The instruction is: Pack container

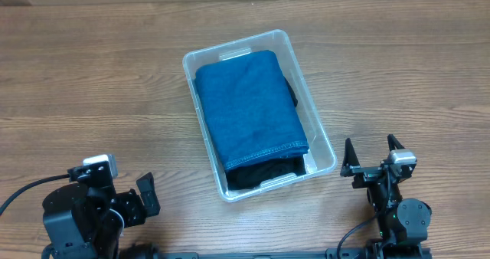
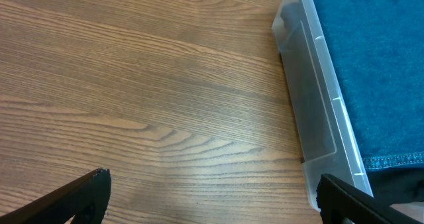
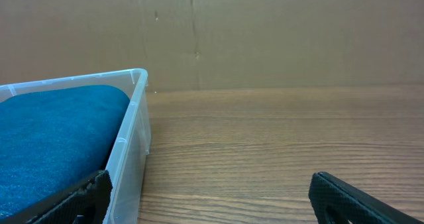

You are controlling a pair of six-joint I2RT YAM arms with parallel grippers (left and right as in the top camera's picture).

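Looking down, we see the clear rounded plastic container centred on the wooden tabletop, packed with folded blue denim; left pincer and right pincer gape empty.

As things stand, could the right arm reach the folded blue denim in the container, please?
Probably yes: the right arm's fingers stand open beside the container, which has no lid on, and the denim lies on top.
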